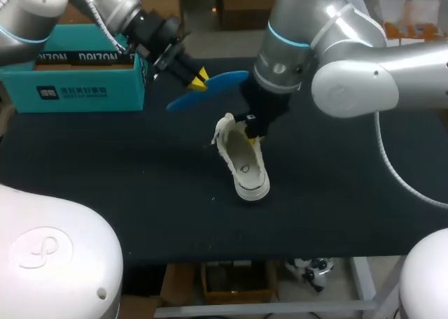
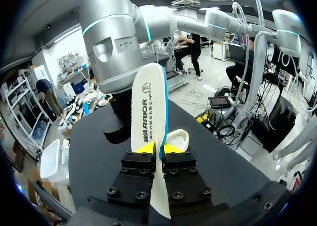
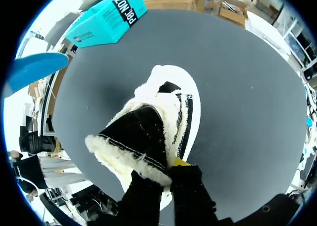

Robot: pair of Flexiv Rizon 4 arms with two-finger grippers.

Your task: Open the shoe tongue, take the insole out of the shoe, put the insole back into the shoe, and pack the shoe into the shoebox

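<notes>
Both pinching tight: pull the shoe tongue [image 3: 138, 137] wide with the right gripper [image 3: 168, 174] and slide the blue insole [image 2: 148, 107] in the left gripper [image 2: 157, 149] toe first into the shoe [image 1: 245, 168].

Even, fairly bright light falls from overhead. In the head view the dark table [image 1: 105, 165] soaks most of it up, so the white shoe [image 1: 243, 166] reads as the brightest thing on it. Just behind the shoe, my right arm [image 1: 350, 81] shows a soft white sheen along its upper curves. In the left wrist view the insole [image 2: 148, 107], raised above the shoe, has its white face fully lit. In the right wrist view a faint, soft-edged shadow lies beside the shoe, toward the shoebox [image 3: 106, 18].
</notes>
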